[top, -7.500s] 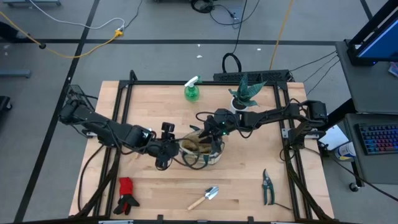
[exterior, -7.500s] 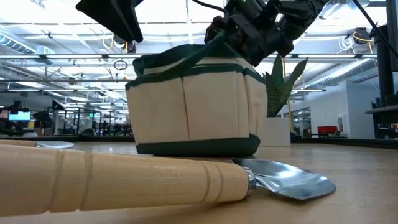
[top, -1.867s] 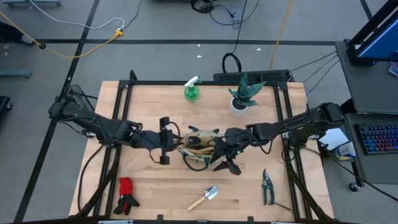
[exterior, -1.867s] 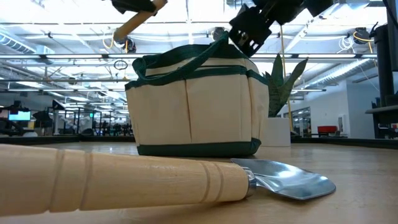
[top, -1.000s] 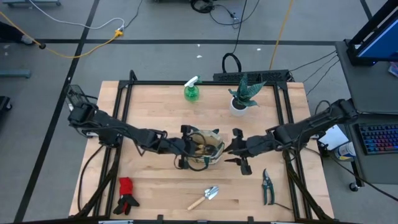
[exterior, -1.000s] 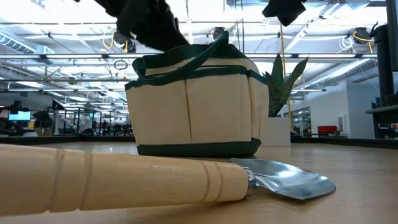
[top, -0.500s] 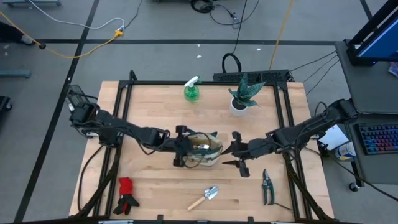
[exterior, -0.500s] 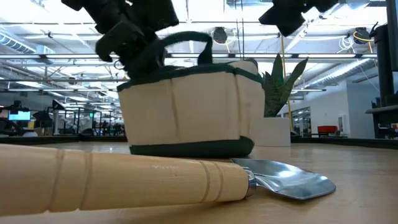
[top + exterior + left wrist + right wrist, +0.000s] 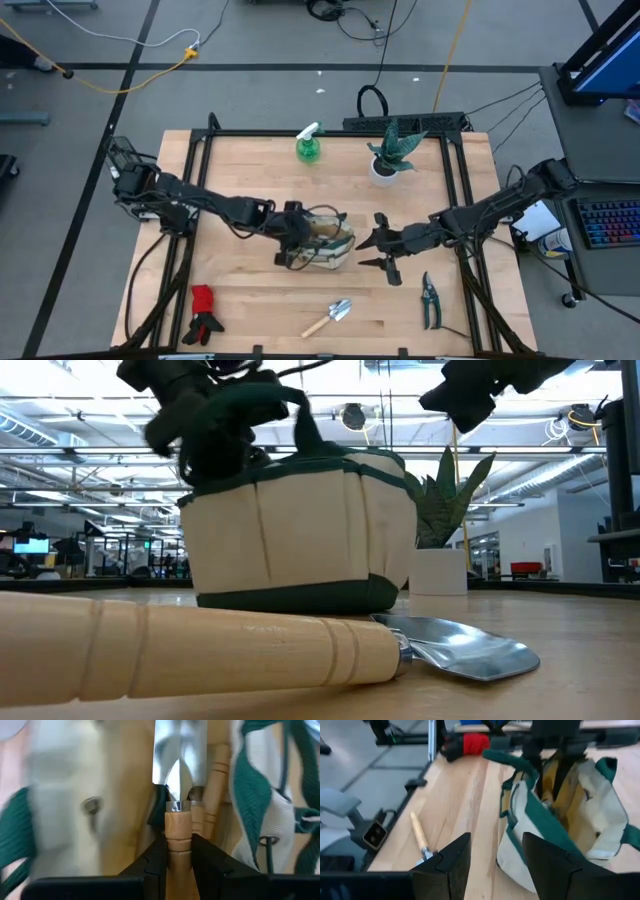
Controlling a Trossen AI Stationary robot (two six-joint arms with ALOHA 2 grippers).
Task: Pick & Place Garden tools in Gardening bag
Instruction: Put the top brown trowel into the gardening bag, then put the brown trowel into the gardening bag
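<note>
Left gripper (image 9: 178, 851) clamped on wooden-handled tool (image 9: 178, 827), blade already down inside gardening bag (image 9: 325, 243) mid-table: best lowered straight among handles before letting go, avoiding dragging the tilting bag; right gripper (image 9: 375, 248) spread, empty, just beside bag.

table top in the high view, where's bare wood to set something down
Free: the corner left of the spray bottle, and the strip between the gloves and trowel. Crowded: the middle, where the left gripper holds a wooden-handled tool in the gardening bag and the right gripper hovers near the shears.
</note>
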